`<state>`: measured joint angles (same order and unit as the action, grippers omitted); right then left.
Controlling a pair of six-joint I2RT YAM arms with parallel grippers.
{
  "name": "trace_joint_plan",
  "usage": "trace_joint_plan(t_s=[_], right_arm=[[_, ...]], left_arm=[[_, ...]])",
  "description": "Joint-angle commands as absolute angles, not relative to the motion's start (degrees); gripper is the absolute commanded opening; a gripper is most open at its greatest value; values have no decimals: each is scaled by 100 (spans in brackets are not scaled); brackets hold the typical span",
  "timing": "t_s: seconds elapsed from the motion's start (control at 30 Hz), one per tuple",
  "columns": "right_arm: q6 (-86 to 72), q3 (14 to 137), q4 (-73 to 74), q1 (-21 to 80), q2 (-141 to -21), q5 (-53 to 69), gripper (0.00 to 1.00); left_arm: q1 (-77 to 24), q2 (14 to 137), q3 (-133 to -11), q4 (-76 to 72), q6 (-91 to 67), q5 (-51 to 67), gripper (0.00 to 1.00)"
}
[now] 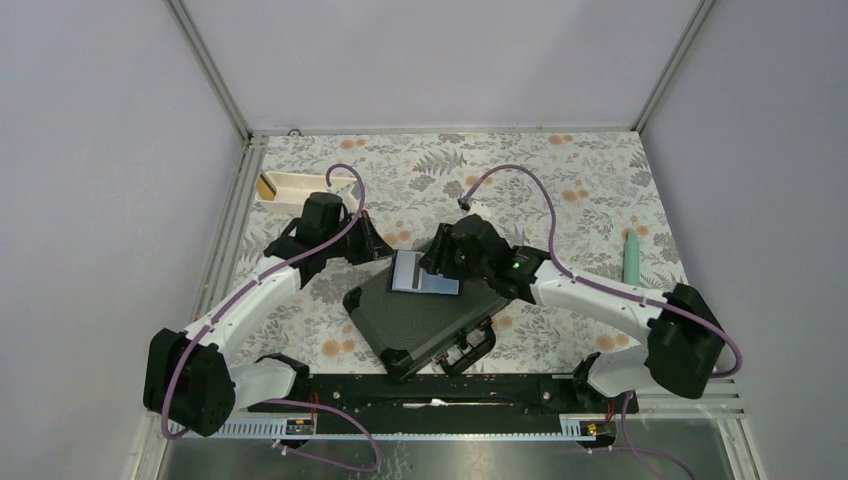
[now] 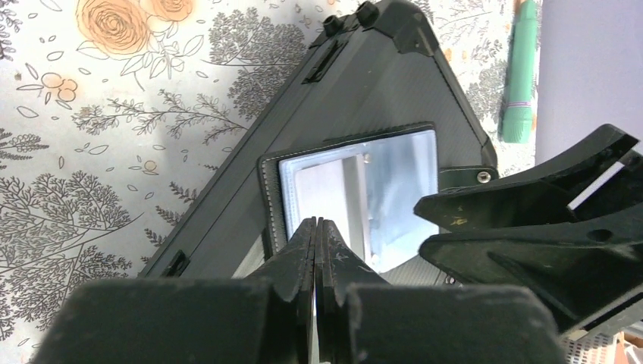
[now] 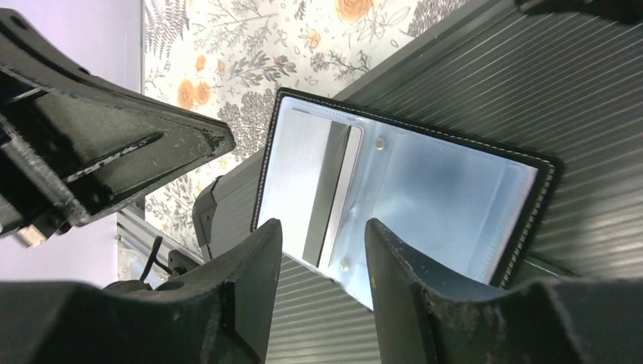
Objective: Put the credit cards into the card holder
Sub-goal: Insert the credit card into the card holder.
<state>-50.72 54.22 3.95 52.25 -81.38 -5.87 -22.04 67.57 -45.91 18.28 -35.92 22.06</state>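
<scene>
1. The left gripper (image 2: 316,224) has its fingers pressed together on nothing. Its tips sit at the near edge of the card holder (image 2: 364,189); contact cannot be told.
2. The right gripper (image 3: 322,227) has its fingers spread and empty, straddling the holder's nearest edge.
3. The holder lies open, pale inside facing up, on a black hard case (image 1: 420,325), between both grippers.
4. A pale credit card (image 3: 292,178) sits in a pocket just ahead of the right gripper.

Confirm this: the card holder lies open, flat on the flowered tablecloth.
Wrong in one respect. The card holder does lie open and flat, but on the black hard case, not on the tablecloth. The top external view shows it.
</scene>
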Motion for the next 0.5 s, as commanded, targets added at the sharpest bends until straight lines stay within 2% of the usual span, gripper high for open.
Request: trace_joint_plan(t_s=[0.0, 0.13, 0.17, 0.23, 0.3, 0.4, 0.47], right_arm=[[-4558, 5713, 962, 5237, -7466, -1218, 55], [-4245, 5588, 1404, 4859, -6981, -1190, 64], [-4190, 5503, 1501, 4653, -6865, -1072, 65], [-4046, 5342, 1656, 4212, -6680, -629, 67], [-3897, 5237, 1845, 3792, -6600, -307, 67], [-3799, 5153, 1999, 3650, -6555, -83, 66], [-3825, 5072, 1996, 3634, -6562, -19, 65]], left_arm=[[-2213, 6644, -5022, 2081, -3357, 2578, 0], [-2210, 6692, -5201, 2319, -3200, 2460, 0], [-2207, 6701, -5236, 2374, -3125, 2421, 3], [-2199, 6714, -5249, 2407, -3082, 2392, 19], [-2197, 6736, -5235, 2381, -3078, 2368, 30], [-2176, 6781, -5197, 2374, -3072, 2243, 52], [-2150, 6829, -5137, 2331, -3111, 2170, 62]])
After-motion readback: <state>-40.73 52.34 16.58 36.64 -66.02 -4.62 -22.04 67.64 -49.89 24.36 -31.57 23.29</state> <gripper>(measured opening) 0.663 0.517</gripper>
